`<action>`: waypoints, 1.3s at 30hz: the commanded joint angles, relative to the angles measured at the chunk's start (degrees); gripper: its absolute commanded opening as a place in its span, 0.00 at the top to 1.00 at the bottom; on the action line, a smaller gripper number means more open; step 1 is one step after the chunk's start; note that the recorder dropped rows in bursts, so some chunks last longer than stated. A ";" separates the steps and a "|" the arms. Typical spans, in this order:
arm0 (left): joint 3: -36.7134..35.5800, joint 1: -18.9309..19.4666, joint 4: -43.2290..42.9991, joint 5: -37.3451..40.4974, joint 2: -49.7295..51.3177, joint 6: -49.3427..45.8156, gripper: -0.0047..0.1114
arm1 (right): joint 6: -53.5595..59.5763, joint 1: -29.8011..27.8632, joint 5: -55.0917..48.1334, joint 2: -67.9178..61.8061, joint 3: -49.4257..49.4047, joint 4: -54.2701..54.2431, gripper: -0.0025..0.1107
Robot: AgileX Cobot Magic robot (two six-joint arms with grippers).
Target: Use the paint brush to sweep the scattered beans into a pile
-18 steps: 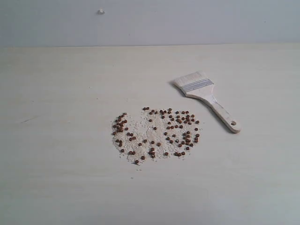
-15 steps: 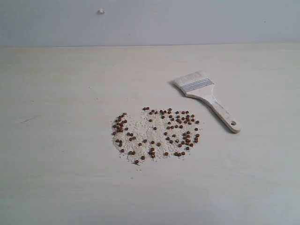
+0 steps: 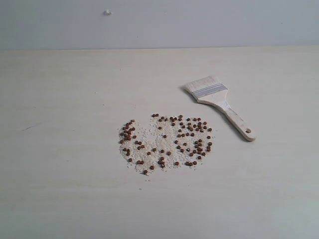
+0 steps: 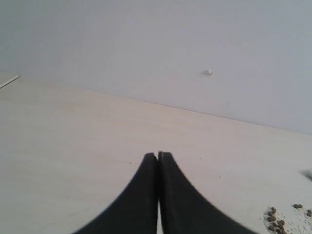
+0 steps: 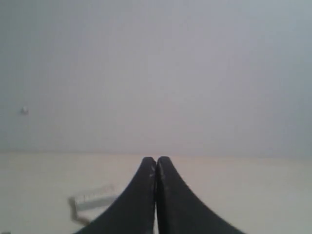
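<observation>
Hovering both arms low over the pale table (image 3: 60, 199), aimed across it at the back wall (image 3: 199, 25). My left gripper (image 4: 158, 155) and right gripper (image 5: 156, 160) each have jaws pressed together, holding nothing. The paint brush (image 3: 219, 106) lies flat, just right of the beans (image 3: 167, 142), scattered mid-table among whitish crumbs (image 3: 149, 134).
</observation>
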State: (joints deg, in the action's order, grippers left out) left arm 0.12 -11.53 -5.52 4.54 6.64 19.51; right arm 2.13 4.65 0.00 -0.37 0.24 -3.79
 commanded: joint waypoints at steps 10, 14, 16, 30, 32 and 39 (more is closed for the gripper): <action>-0.12 -1.10 -0.25 -0.34 -0.28 0.28 0.96 | -27.52 0.04 36.87 0.37 0.34 -4.28 0.98; -0.12 -1.10 -0.25 -0.34 -0.28 0.28 0.96 | -27.77 0.04 25.93 -2.86 10.11 5.08 0.98; -0.12 -1.10 -0.25 -0.34 -0.28 0.28 0.96 | -27.77 0.04 16.20 -8.22 17.29 11.49 0.98; -0.12 -1.10 -0.25 -0.34 -0.28 0.28 0.96 | 5.77 0.04 -48.52 -67.83 60.06 1.88 0.98; -0.12 -1.11 -0.25 -0.21 -0.28 0.28 0.96 | 8.46 0.97 -52.49 -75.71 63.97 -0.84 0.98; -0.12 -1.11 -0.25 0.07 -0.28 0.28 0.96 | 7.90 8.60 -59.39 -100.81 75.06 10.85 0.97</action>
State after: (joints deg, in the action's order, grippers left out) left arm 0.12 -12.29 -5.52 4.54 6.64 19.51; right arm 9.39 10.90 -57.82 -93.99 71.84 3.01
